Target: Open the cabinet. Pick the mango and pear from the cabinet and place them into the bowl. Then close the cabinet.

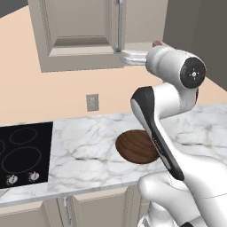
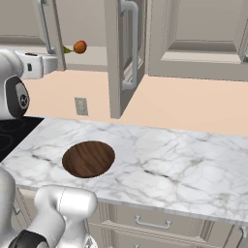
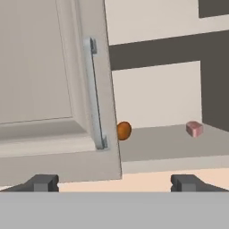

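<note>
Hand view, end effector (image 3: 114,182): the two dark finger tips are seen spread wide apart at the bottom, with nothing between them.
Cabinet door (image 3: 53,89): seen just ahead of the end effector and to its left, with a long silver bar handle (image 3: 95,94) along its edge; the door is closed.
Cabinet (image 2: 121,53): mounted on the wall at the end effector's height; a second door is seen standing open, edge-on, in the right base view.
Cabinet shelf (image 3: 165,145): exposed ahead of the end effector, past the door's edge.
Orange-red fruit (image 3: 124,130): seen resting on the shelf, straight ahead and beyond the handle, partly hidden by the door; whether it is the mango or the pear cannot be told.
Pink block (image 3: 194,129): seen further right on the shelf, well apart from the fruit.
Bowl (image 2: 88,158): seen well below the end effector, resting on the marble desk (image 2: 184,164), with nothing in it.
Cooktop (image 1: 24,153): set into the desk, below and to the left.
Wall outlet (image 1: 92,102): seen on the wall below the cabinet.
</note>
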Robot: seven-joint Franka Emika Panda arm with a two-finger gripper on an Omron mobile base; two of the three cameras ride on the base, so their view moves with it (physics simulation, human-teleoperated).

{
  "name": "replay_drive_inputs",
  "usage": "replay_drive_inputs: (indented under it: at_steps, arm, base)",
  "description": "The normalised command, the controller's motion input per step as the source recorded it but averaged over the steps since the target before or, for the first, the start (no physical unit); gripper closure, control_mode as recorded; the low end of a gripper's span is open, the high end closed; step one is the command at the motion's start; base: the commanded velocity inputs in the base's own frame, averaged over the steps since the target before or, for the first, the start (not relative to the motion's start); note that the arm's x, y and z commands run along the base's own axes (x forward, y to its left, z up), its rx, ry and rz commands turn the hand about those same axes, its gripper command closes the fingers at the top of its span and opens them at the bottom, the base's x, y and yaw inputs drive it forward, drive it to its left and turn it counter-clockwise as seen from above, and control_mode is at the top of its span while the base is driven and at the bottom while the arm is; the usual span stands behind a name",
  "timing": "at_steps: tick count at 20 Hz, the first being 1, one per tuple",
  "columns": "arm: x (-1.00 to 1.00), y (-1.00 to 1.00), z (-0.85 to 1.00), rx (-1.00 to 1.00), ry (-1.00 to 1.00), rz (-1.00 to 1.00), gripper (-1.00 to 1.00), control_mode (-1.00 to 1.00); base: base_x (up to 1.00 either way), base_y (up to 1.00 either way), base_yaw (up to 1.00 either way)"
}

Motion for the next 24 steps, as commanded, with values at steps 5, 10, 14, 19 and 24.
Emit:
replay_drive_inputs:
  at_steps: [5,10,14,19,24]
  arm:
    - [0.0,0.02,-0.03,-0.05,-0.28,0.08,-1.0,-1.0]
    - [0.0,0.1,0.01,-0.06,-0.25,0.04,-1.0,-1.0]
    - [0.03,0.02,0.0,0.0,-0.03,0.0,-1.0,-1.0]
    - [0.23,0.05,0.0,0.0,0.0,-0.01,-1.0,-1.0]
    - [0.56,0.14,0.0,0.0,0.04,-0.02,-1.0,-1.0]
  base:
    - [0.0,0.0,0.0]
    - [0.0,0.0,0.0]
    - [0.0,0.0,0.0]
    - [0.0,0.0,0.0]
    - [0.0,0.0,0.0]
